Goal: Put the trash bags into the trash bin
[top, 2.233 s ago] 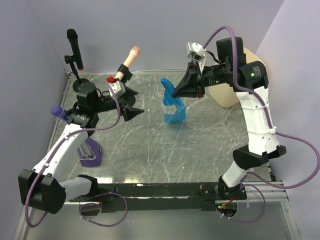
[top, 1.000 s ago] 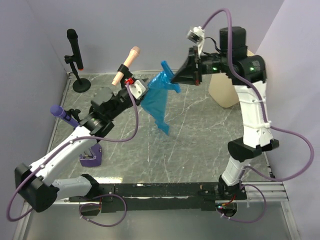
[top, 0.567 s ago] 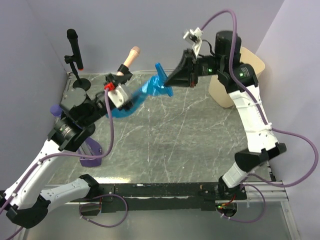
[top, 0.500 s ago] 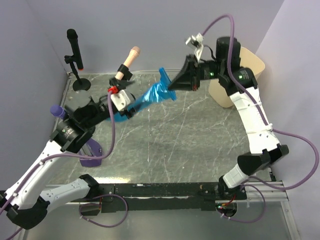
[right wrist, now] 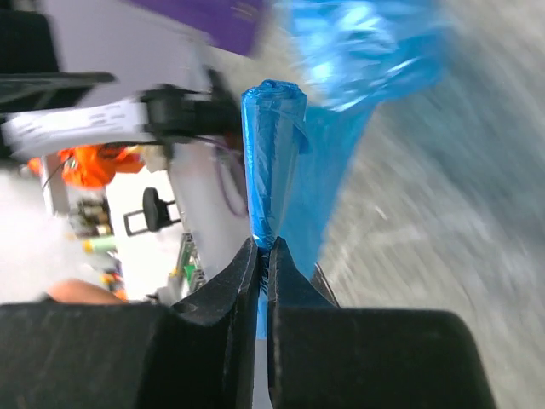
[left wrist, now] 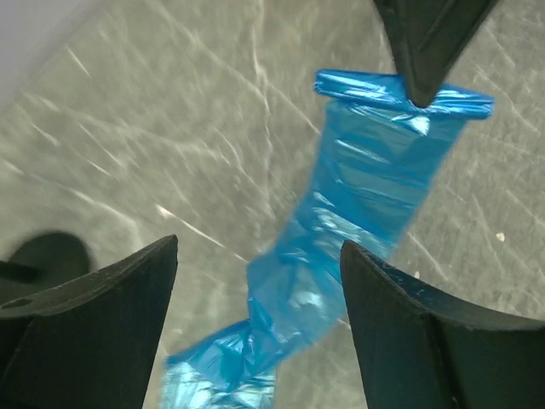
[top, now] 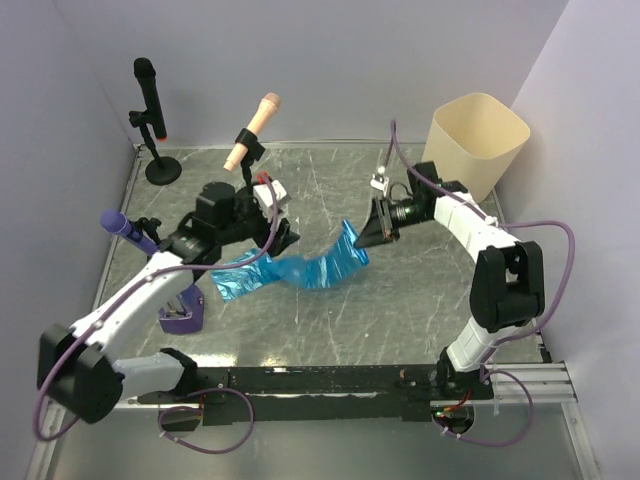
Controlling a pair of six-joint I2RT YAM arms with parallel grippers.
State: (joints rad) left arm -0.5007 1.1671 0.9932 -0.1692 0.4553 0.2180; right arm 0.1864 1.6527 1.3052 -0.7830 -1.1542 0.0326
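A long blue trash bag [top: 300, 270] is stretched and partly crumpled over the table's middle, its right end held up in the air. My right gripper [top: 363, 236] is well above the table and shut on the bag's right end; the right wrist view shows the jaws [right wrist: 266, 244] pinching the blue film [right wrist: 277, 145]. My left gripper [top: 283, 238] hovers over the bag's middle, open and empty; in the left wrist view [left wrist: 258, 247] the bag [left wrist: 366, 196] runs between its spread fingers. The cream-beige trash bin [top: 478, 140] stands upright at the back right, nothing visible inside it.
A black microphone on a stand [top: 150, 110] is at the back left. A peach microphone [top: 255, 125] is clamped behind the left gripper. A purple microphone [top: 120, 225] and a purple holder [top: 180, 312] sit at the left. Walls close in on both sides.
The bag was in the air, held by the right gripper alone. The left gripper has stayed open, and the right arm has come down, lowering the bag toward the table.
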